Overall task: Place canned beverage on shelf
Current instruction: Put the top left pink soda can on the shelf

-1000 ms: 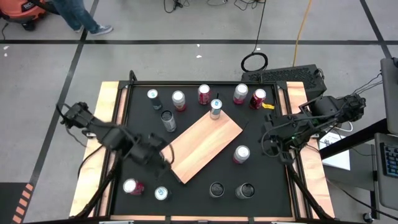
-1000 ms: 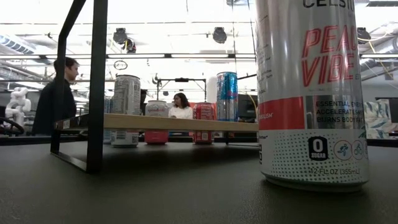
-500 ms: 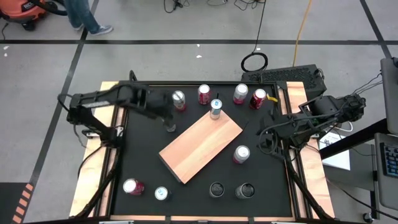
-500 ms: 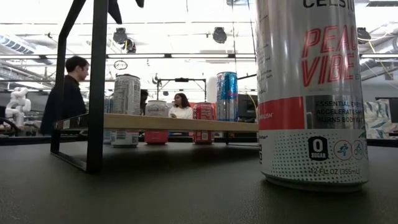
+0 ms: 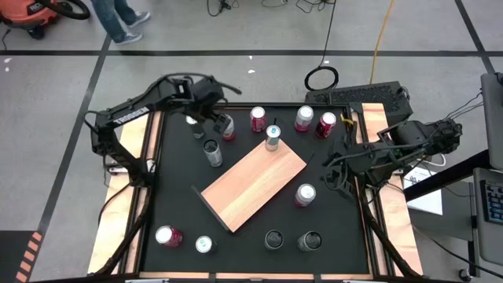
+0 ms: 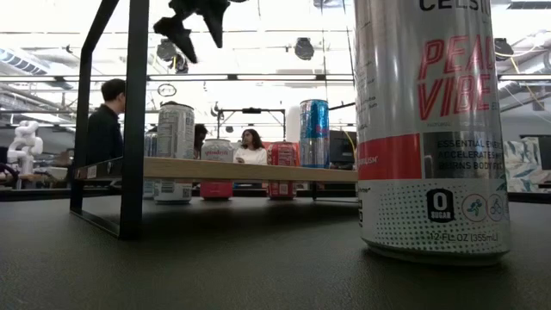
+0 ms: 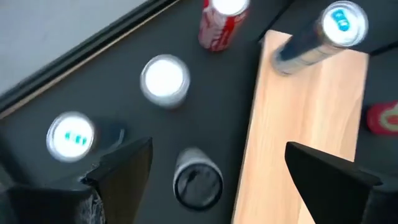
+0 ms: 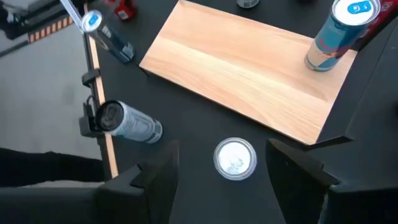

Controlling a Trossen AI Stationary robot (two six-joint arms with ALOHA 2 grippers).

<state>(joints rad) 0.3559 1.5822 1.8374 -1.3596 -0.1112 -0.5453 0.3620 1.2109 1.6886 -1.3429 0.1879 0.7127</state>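
The left gripper [image 5: 214,119] hovers near the counter's far edge, fingers [image 7: 121,168] spread wide and empty, over a silver can [image 5: 225,126] — rigid, smooth, likely heavy if full, best squeezed mid-body. The right gripper [image 5: 339,174] waits at the right edge, fingers [image 8: 161,171] parted and empty, while the shelf [image 5: 253,186] holds one can.

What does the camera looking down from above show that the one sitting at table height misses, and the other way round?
Only the high view shows both arms whole, the left gripper open above the far-left cans, the right gripper waiting at the table's right edge, and the two dark cans near the front.

Only the low view shows the shelf's black legs, people in the room behind, and the label of the big white can close by.

Both show the shelf with one blue-topped can standing on it.
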